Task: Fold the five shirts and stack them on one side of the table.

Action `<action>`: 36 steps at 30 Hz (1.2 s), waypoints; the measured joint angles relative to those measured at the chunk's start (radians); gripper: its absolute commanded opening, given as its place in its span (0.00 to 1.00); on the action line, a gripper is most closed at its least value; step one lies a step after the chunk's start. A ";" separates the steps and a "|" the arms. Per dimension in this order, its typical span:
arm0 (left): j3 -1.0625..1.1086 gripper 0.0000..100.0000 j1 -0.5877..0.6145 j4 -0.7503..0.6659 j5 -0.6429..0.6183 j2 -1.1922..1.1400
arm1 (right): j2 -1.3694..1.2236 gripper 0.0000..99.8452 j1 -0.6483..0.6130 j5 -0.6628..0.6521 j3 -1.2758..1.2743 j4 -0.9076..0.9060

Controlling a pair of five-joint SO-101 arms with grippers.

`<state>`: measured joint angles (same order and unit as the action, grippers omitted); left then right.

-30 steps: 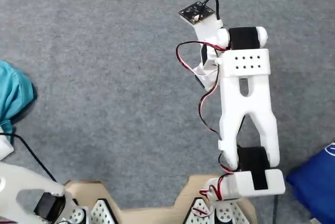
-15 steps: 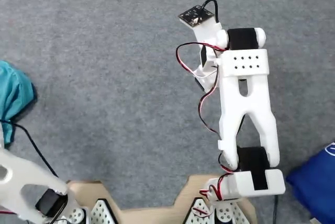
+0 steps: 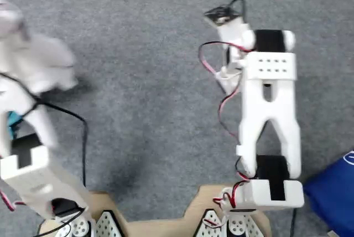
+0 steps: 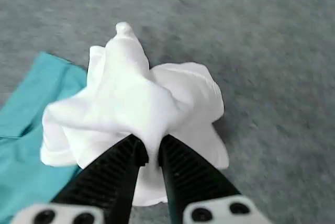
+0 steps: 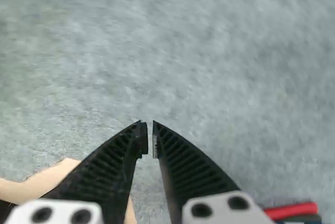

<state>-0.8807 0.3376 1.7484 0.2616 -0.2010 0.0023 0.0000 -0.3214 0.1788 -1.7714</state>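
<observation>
The grey felt-covered tabletop [image 3: 138, 82] filled the high view from edge to edge. The right arm [image 3: 268, 109] stood in the right half of that frame, running from the lower edge up toward the top, with red and black wires looping along its left side. The left arm [image 3: 27, 159] rose from the lower left corner and leaned up along the left edge. At the upper left of the high view hung a bunched white shirt [image 3: 38, 65], blurred, with its shadow on the felt just beside it. In the left wrist view the left claw [image 4: 149, 153] was clamped tight on a fold of this white shirt [image 4: 141, 93], and the cloth hung in a crumpled lump beyond the black fingers. A folded blue shirt [image 3: 332, 192] lay at the lower right corner of the high view. A teal shirt [image 4: 31, 130] lay flat on the felt beneath and beside the white one; in the high view it was a sliver at the left edge [image 3: 11, 119]. The right claw [image 5: 147, 137] was all but closed, a thin slit between its tips, gripping nothing, above bare felt.
</observation>
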 measured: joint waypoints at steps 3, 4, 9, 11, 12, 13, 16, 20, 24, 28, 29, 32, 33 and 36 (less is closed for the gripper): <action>0.221 0.02 -0.170 0.000 0.000 0.074 | 0.000 0.03 0.087 -0.043 -0.011 0.000; 0.298 0.02 -0.227 0.000 0.000 0.095 | 0.000 0.03 0.110 -0.058 -0.020 0.000; 0.611 0.02 -0.516 0.000 0.000 0.199 | 0.000 0.03 0.213 -0.120 -0.080 0.000; 0.695 0.02 -0.628 0.000 -0.002 0.238 | 0.000 0.03 0.247 -0.129 -0.095 0.000; 0.730 0.02 -0.684 0.000 -0.002 0.258 | 0.000 0.03 0.264 -0.133 -0.095 0.000; 0.758 0.02 -0.740 0.000 0.000 0.276 | 0.000 0.03 0.279 -0.140 -0.095 0.000; 0.819 0.02 -0.904 0.000 -0.003 0.330 | 0.000 0.03 0.313 -0.166 -0.095 0.000; 0.882 0.04 -1.105 0.000 -0.003 0.407 | 0.000 0.03 0.334 -0.196 -0.095 0.000; 0.891 0.23 -1.145 0.000 -0.061 0.491 | 0.000 0.03 0.334 -0.209 -0.095 0.000; 0.891 0.34 -0.984 0.000 -0.180 0.566 | -0.005 0.03 0.334 -0.209 -0.095 0.000; 0.891 0.34 -0.922 0.000 -0.210 0.582 | -0.006 0.03 0.334 -0.209 -0.095 0.000; 0.888 0.34 -0.735 0.000 -0.236 0.615 | -0.006 0.03 0.287 -0.209 -0.080 0.000; 0.887 0.34 -0.674 0.000 -0.236 0.624 | -0.006 0.03 0.258 -0.209 -0.068 0.000; 0.865 0.34 -0.451 0.000 -0.176 0.651 | -0.006 0.03 0.155 -0.209 -0.017 0.000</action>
<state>-0.0153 -0.1135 1.7484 0.0852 0.4496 -0.0038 0.1550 -0.5301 0.1619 -1.7714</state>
